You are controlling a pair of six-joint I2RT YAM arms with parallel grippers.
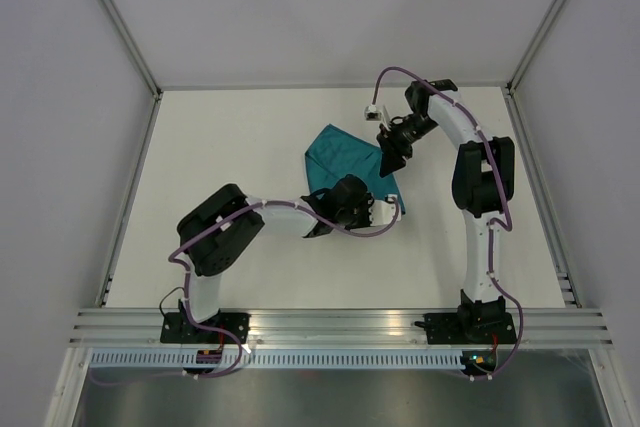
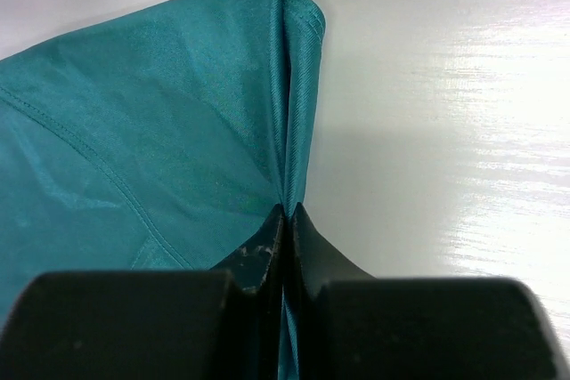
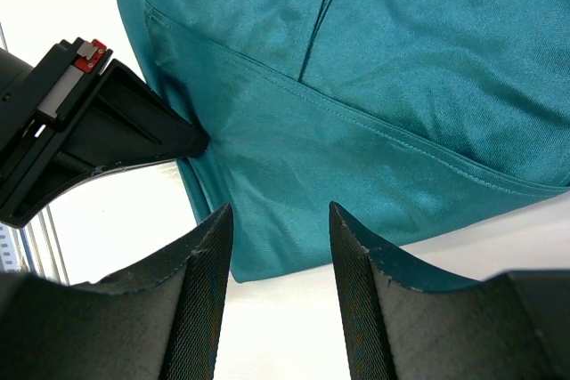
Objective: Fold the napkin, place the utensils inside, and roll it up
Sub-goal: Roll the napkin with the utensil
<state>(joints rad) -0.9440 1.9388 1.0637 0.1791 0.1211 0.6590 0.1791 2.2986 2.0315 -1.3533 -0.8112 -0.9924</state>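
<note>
The teal napkin [image 1: 340,157] lies partly folded on the white table [image 1: 230,147], with layered edges and a stitched hem showing in the right wrist view [image 3: 401,60]. My left gripper [image 2: 287,211] is shut on the napkin's near right edge, and a thin fold of cloth [image 2: 298,86] runs up from between its closed jaws. From above, that gripper [image 1: 388,209] sits at the napkin's lower right corner. My right gripper [image 3: 278,211] hangs open just above the cloth's edge, with nothing between its fingers, close to the left gripper's fingers [image 3: 125,126]. The utensils are out of view.
Grey walls with metal frame rails [image 1: 125,27] enclose the table on three sides. A slotted aluminium rail [image 1: 340,332] runs along the near edge, where both arm bases are bolted. The right arm [image 1: 480,177] stands along the table's right side.
</note>
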